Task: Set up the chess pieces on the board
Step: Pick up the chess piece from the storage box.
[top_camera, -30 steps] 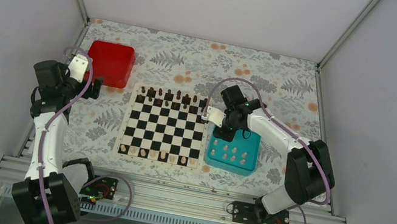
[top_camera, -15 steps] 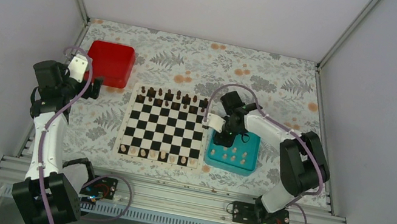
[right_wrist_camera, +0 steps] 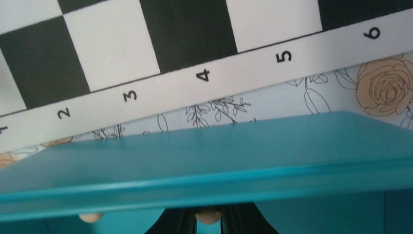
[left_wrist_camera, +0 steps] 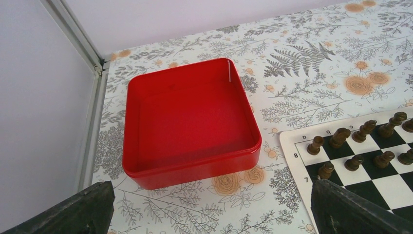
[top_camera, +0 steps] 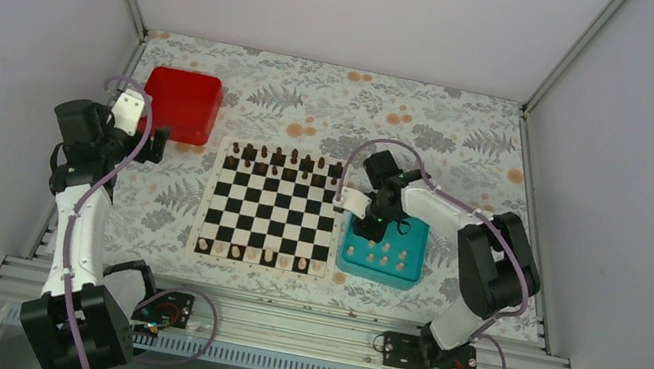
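Right gripper (right_wrist_camera: 208, 220) low inside teal tray (top_camera: 409, 272), its far-left corner, right of board (top_camera: 270, 210). Fingers pressed on both sides of light piece (right_wrist_camera: 208, 214), probably gripped; view cropped. Purpose: fill second near row. Left gripper (left_wrist_camera: 212, 197) spread wide, holding nothing, near red tray (left_wrist_camera: 190, 112); dark pieces (top_camera: 279, 158) already on far rows.

**Left arm poised open, right arm bent low with fingers drawn in**

The left arm (top_camera: 81, 212) stands tall from its base, wrist bent towards the right. The left gripper (top_camera: 148, 141) is spread wide, one finger at each lower corner of its wrist view. The right arm (top_camera: 459, 216) folds back leftward. The right gripper (top_camera: 368, 220) points down, fingers pressed against a pale piece (right_wrist_camera: 208, 215).
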Controlling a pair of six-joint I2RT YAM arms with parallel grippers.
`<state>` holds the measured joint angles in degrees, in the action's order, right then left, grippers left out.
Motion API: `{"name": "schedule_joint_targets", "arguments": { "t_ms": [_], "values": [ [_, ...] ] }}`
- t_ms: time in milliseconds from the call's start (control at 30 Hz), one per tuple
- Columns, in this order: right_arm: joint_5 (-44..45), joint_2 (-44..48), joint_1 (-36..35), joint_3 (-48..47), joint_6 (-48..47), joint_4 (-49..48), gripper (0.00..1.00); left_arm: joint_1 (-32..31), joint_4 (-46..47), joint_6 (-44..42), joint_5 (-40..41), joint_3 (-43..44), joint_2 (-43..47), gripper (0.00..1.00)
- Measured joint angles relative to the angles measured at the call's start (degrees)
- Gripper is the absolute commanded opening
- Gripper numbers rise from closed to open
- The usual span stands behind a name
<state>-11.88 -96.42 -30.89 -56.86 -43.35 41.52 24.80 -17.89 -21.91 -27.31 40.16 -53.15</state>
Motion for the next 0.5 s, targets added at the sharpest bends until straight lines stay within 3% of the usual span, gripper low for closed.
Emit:
{"name": "schedule_joint_targets", "arguments": {
  "t_ms": [200, 500],
  "values": [
    [0.7, 2.7, 0.2, -1.6, 0.0, 3.6, 0.07, 0.2, 0.0, 0.0, -0.2, 0.0, 0.0, 1.0],
    [1.9, 6.7, -1.2, -12.4, 0.1, 9.7, 0.09, 0.2, 0.0, 0.0, -0.3, 0.0, 0.0, 1.0]
  ]
}}
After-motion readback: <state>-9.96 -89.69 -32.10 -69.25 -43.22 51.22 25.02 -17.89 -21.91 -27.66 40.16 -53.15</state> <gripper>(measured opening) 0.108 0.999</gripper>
